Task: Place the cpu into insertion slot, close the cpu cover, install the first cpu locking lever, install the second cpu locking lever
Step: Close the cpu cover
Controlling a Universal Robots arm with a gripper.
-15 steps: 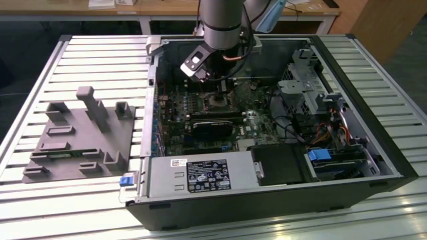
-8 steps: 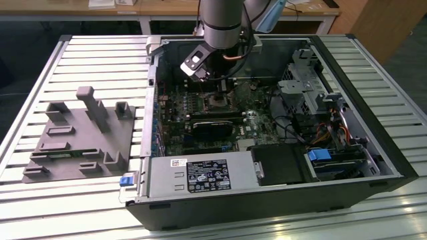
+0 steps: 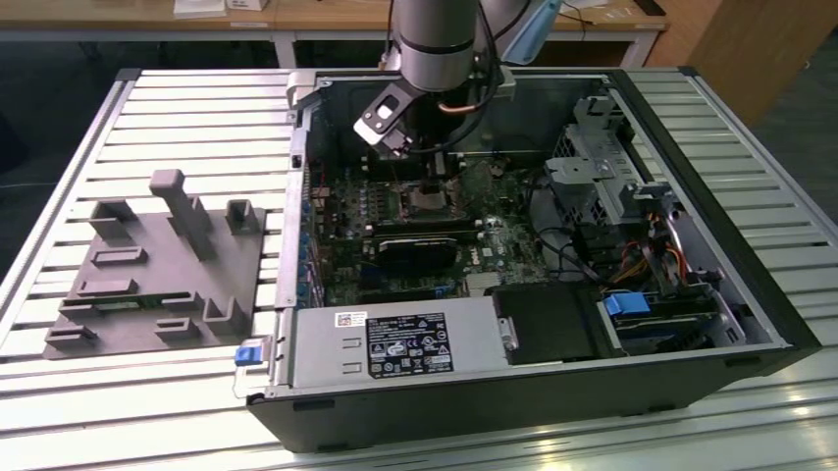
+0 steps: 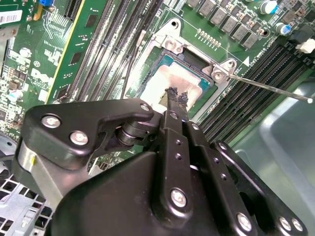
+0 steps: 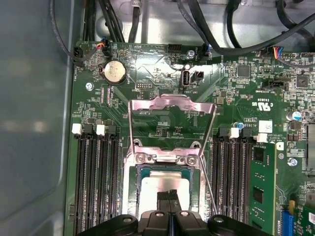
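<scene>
While the cpu (image 5: 165, 184) is lying in the insertion slot (image 5: 132, 196), cpu cover (image 5: 172, 104) standing open, the claw (image 5: 170, 194), drawn together and empty, is hanging over it; the cover is likely needing slow, even pressure.

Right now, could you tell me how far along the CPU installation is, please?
Done: the pale silvery square cpu lies in the metal-rimmed insertion slot on the green board. In hand: the gripper, fingers together, has its tips a little above the chip's face. Left: the thin silvery cpu cover stands raised open, and a thin wire locking lever juts out unlatched.
</scene>
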